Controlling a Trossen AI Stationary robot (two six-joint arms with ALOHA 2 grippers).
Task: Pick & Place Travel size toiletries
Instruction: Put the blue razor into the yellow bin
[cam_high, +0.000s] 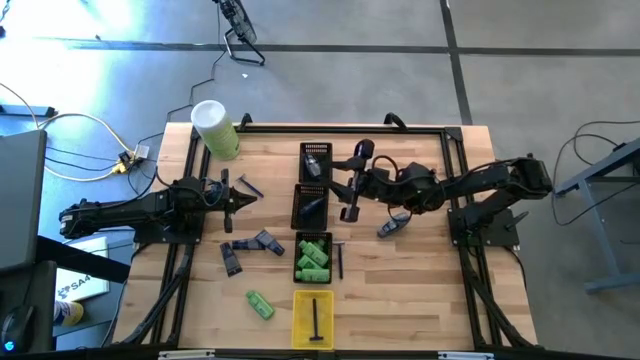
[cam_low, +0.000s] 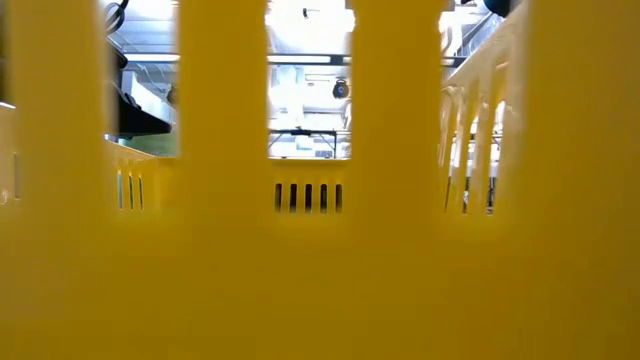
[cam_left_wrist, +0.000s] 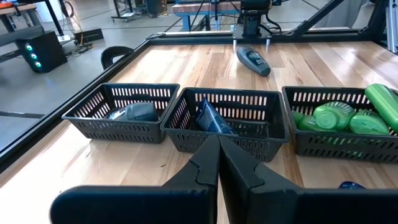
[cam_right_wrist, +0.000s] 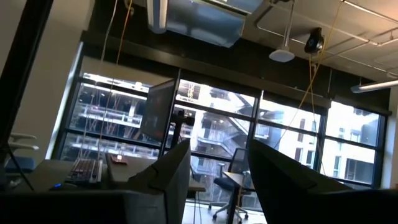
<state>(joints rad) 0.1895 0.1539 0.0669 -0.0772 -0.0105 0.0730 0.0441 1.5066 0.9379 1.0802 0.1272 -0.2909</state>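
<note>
Pale wood forms the tabletop (cam_high: 400, 290), on which a column of trays is set down the middle. Two black trays (cam_high: 314, 163) stand at the far end, one holding a grey-blue oval piece (cam_left_wrist: 134, 112) and the next a dark blue item (cam_left_wrist: 210, 118). A third black tray (cam_high: 313, 258) is filled with bright green little bottles (cam_left_wrist: 339, 117). The yellow tray (cam_high: 313, 318) nearest the front edge carries a thin dark stick (cam_high: 317, 320).

Loose toiletries are noted on the tabletop: a green bottle (cam_high: 260, 304) lies just left of the yellow tray, dull purple-grey tubes (cam_high: 250, 247) lie left of the green-filled tray, a dark stick (cam_high: 340, 260) lies just right of it, and a grey-blue oval piece (cam_high: 391, 226) lies under the right arm.

The left gripper (cam_high: 240, 196) is held level above the tabletop, left of the black trays and pointed toward them, with its fingers (cam_left_wrist: 205, 168) pressed together and nothing between them.

The right gripper (cam_high: 350, 190) is raised beside the far black trays and tilted upward toward the room's windows. Its fingers (cam_right_wrist: 171, 168) are spread apart with nothing visible between them.

A pale-green cylinder with a white top (cam_high: 215, 127) stands at the far left corner.
</note>
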